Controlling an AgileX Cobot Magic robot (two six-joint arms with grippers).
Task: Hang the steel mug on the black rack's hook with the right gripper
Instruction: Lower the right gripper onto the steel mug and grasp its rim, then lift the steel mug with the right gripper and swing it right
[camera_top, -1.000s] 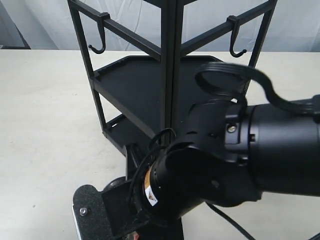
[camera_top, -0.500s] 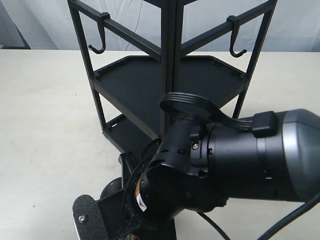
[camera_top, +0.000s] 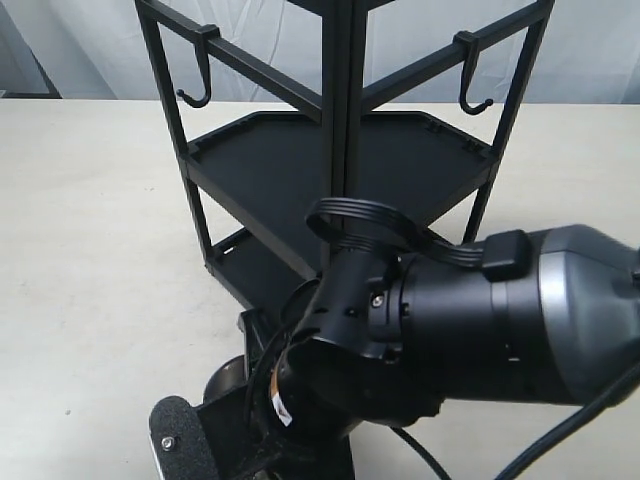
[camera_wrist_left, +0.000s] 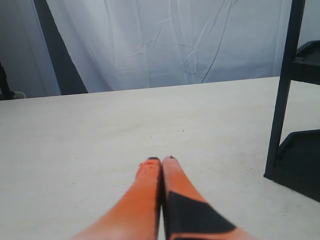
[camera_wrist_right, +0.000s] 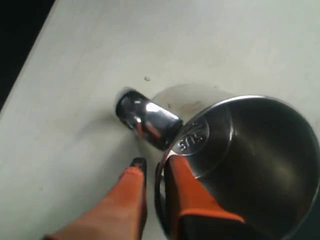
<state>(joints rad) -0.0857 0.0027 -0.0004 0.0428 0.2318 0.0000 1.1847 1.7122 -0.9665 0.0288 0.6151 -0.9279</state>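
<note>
While my right gripper (camera_wrist_right: 152, 167) straddles the rim of the steel mug (camera_wrist_right: 240, 165), one orange finger inside the cup and the other outside against the wall, I judge that I am at the grasping step of the job. The fingers are still closing, with space left between the outer one and the thin steel wall, so I take it that I do not yet have hold of the rim. The mug sits on the desk (camera_wrist_right: 165, 40) in front of the black rack (camera_top: 330, 160), its loop handle (camera_wrist_right: 146, 121) turned away from my fingers and lying just beside them. In the exterior view my arm hides most of the mug.

My left gripper (camera_wrist_left: 161, 162) hangs over bare desk beside the rack's post, fingers pressed together and holding nothing.

Next, as I judge it, I must close on the rim, lift the mug clear of the desk, turn it so the handle loop faces outward, and carry it up to the hook (camera_top: 475, 75) on the rack's top rail on my side. The polished steel may slip in such a narrow pinch.
</note>
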